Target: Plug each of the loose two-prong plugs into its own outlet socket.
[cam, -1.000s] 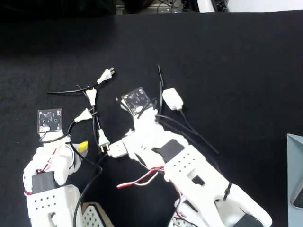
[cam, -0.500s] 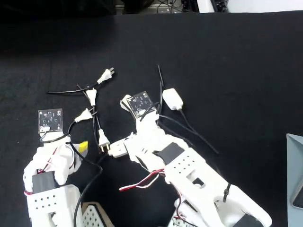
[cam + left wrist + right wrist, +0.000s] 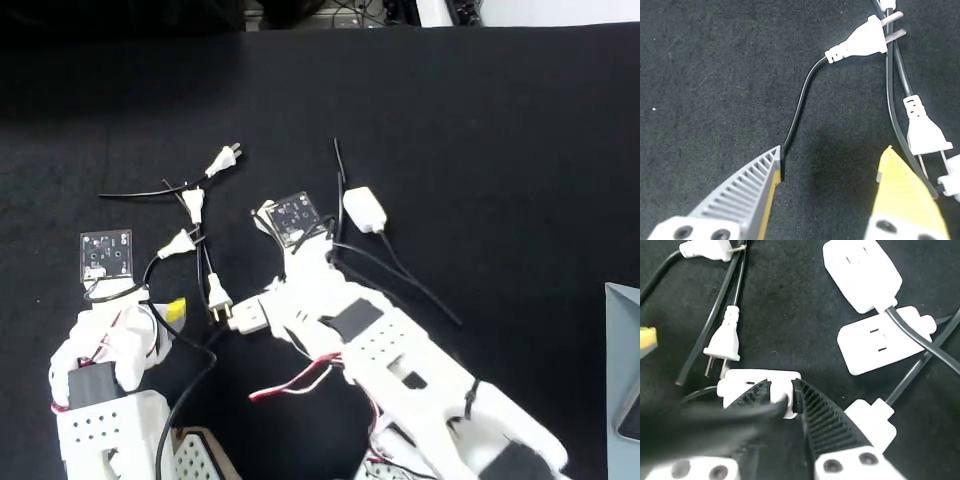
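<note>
My right gripper (image 3: pixel 781 390) is shut on a white outlet socket (image 3: pixel 747 382), low on the black table (image 3: pixel 480 130) in the high view. A white two-prong plug (image 3: pixel 722 344) lies right by that socket, prongs towards it. Its prongs also show beside the held socket (image 3: pixel 250 315) from above. My left gripper (image 3: pixel 833 152) stands open over a black cable (image 3: pixel 800 107), with one plug (image 3: pixel 862 40) ahead and another (image 3: pixel 925 137) by its yellow finger (image 3: pixel 900 185). More plugs (image 3: pixel 222 160) (image 3: pixel 193 205) (image 3: pixel 177 243) lie in a tangle.
Three other white sockets (image 3: pixel 862 272) (image 3: pixel 880 340) (image 3: pixel 872 422) lie close to my right gripper. Two small tagged boards (image 3: pixel 105 255) (image 3: pixel 293 217) sit on my two wrists. Black cords (image 3: pixel 400 275) trail to the right. A grey object (image 3: pixel 625 370) sits at the right edge.
The right arm's rear links have shifted slightly, and the board on its wrist has nudged a little. The held socket, the plugs and the left arm stay in place.
</note>
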### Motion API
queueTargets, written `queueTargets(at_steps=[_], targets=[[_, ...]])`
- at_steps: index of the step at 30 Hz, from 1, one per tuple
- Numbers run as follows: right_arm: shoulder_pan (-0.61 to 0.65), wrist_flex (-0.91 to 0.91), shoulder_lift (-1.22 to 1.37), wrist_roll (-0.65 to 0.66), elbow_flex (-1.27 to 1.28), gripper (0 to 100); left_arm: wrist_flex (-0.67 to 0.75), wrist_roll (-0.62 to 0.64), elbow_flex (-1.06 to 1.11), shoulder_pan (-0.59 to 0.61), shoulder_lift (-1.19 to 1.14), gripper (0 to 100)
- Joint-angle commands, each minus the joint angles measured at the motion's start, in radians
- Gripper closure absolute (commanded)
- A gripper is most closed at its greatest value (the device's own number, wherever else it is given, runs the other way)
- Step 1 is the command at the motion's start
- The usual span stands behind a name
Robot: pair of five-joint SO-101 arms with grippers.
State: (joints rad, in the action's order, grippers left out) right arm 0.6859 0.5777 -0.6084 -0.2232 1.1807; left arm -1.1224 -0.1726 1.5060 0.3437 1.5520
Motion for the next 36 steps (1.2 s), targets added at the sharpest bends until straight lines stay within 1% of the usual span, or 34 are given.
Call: queueTargets(at_steps=[1, 4, 10, 17, 22, 25, 30, 36], targets=[[0.017, 0.006, 0.077, -0.014, -0.056, 98.6, -0.005, 0.003, -0.008, 0.01, 0.006, 70], [0.021, 0.043, 0.084, -0.014, -0.071, 98.6, -0.005, 0.003, -0.008, 0.01, 0.006, 70], [0.021, 0.041, 0.093, -0.003, -0.074, 98.6, -0.005, 0.003, -0.008, 0.01, 0.006, 70], [0.069, 0.041, 0.11, 0.123, -0.088, 98.6, -0.005, 0.003, -0.008, 0.01, 0.006, 70], [0.081, 0.041, 0.228, 0.201, -0.127, 98.6, -0.005, 0.003, -0.008, 0.01, 0.006, 70], [0.078, 0.063, 0.315, 0.207, -0.189, 98.6, -0.005, 0.003, -0.008, 0.01, 0.006, 70], [0.077, 0.158, 0.424, 0.209, -0.286, 98.6, -0.005, 0.003, -0.008, 0.012, 0.006, 70], [0.077, 0.178, 0.429, 0.209, -0.308, 98.6, -0.005, 0.003, -0.008, 0.012, 0.006, 70]])
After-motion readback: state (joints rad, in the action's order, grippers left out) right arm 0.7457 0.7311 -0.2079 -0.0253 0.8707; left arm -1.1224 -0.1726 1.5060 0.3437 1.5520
